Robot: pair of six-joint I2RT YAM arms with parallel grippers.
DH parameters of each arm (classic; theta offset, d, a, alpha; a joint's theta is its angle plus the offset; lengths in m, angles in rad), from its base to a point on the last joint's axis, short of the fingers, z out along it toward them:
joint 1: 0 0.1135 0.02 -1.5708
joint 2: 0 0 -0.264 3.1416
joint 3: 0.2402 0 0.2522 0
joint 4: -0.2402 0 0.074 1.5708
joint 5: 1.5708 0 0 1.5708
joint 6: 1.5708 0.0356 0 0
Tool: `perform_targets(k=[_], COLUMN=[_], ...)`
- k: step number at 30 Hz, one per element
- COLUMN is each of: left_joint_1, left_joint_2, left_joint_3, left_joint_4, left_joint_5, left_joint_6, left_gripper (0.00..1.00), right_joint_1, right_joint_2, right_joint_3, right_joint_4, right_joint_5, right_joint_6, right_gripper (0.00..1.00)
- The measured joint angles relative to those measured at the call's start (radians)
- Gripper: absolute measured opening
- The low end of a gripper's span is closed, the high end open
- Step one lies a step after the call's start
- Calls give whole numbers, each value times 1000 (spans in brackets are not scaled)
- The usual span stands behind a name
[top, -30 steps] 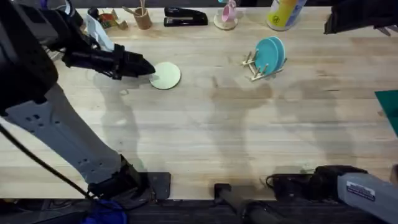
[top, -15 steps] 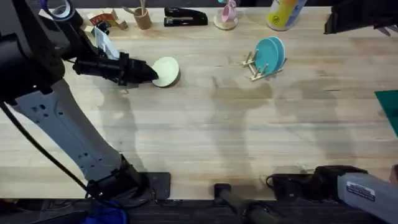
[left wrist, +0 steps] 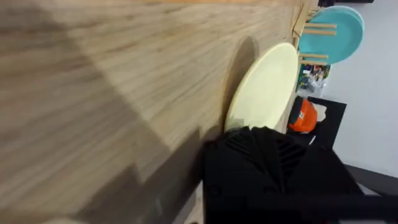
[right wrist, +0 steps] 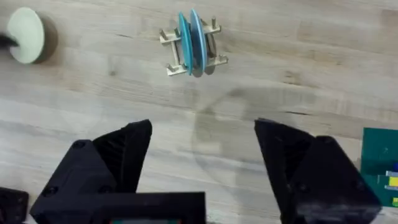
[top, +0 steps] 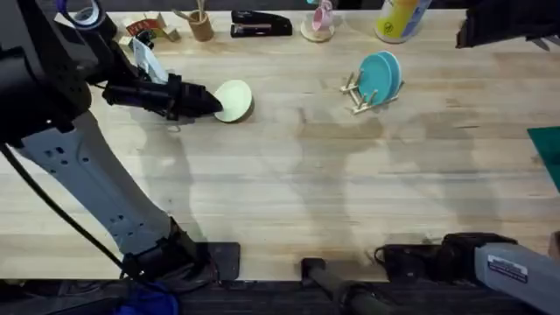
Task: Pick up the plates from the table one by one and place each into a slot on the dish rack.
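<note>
The pale cream-yellow plate [top: 234, 99] is at the table's [top: 289, 184] far left, tilted up on edge. My left gripper [top: 207, 102] is shut and presses against its left rim; in the left wrist view the plate [left wrist: 264, 87] runs out from the black fingers [left wrist: 267, 168]. The dish rack [top: 357, 94] stands at the far middle-right with two teal-blue plates [top: 381, 75] upright in its slots, and shows in the right wrist view [right wrist: 214, 43]. My right gripper [right wrist: 205, 134] stays open at the far right, holding nothing.
Along the far edge stand a black stapler [top: 261, 24], a cup of sticks [top: 201, 24], a pink item [top: 318, 22] and a yellow bottle [top: 398, 17]. A teal object [top: 547, 149] lies at the right edge. Bare wood lies between the plate and the rack.
My left gripper moved onto the cream plate's left edge and pressed on it, tipping the plate up. In the last half second nothing moved. The right arm is still.
</note>
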Motion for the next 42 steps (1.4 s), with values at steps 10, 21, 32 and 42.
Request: perform_targets(k=[10, 21, 32, 42], left_joint_1=[0, 0, -1, -2], left_joint_2=[0, 0, -184, -294], left_joint_3=[0, 1, -7, -6], left_joint_4=[0, -18, -74, -11], left_joint_5=[0, 3, -44, -69], left_joint_6=[0, 10, -1, -90], left_gripper=[41, 41, 40, 40], right_joint_1=[0, 0, 0, 0], right_joint_2=[0, 6, 29, 29], right_joint_3=[0, 0, 0, 0], right_joint_4=[0, 0, 0, 0], right_joint_5=[0, 0, 0, 0], right_joint_6=[0, 0, 0, 0], right_gripper=[995, 993, 994, 993])
